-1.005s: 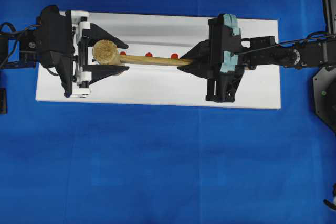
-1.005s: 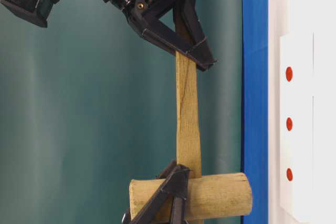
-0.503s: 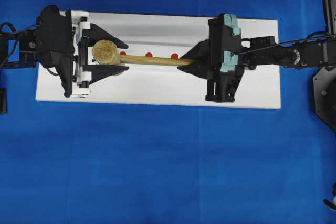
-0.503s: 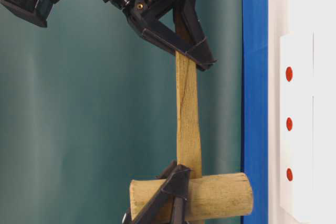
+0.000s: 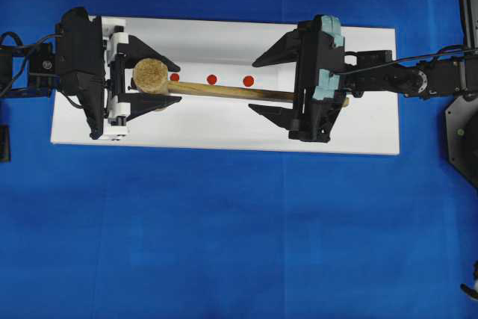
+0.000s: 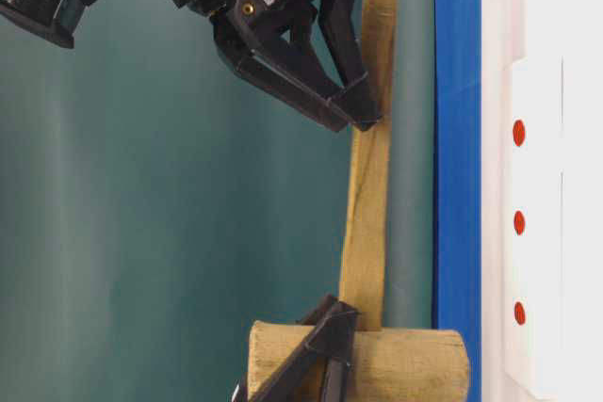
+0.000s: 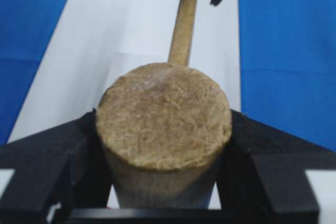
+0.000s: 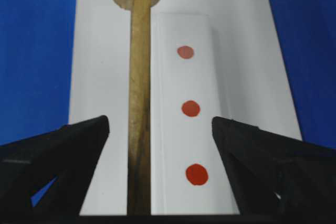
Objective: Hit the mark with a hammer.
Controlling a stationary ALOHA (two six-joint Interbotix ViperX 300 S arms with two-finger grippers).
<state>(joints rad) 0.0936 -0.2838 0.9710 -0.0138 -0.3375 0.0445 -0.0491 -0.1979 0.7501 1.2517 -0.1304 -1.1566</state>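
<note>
Overhead, left claw (image 5: 142, 85) clamps the hammer (image 5: 224, 91); right claw (image 5: 270, 84) spread wide.

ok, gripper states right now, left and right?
Left gripper: shut on the hammer, clamped at its head.
Right gripper: open, fingers spread either side of the handle, not gripping.

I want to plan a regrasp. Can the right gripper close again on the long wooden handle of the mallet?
Probably yes: the right gripper stands open with the wooden handle between its fingers, nothing between them.

hammer (image 5: 216, 90): wooden mallet, handle lying alongside dot row | mark (image 5: 212, 79): middle red dot, uncovered
</note>
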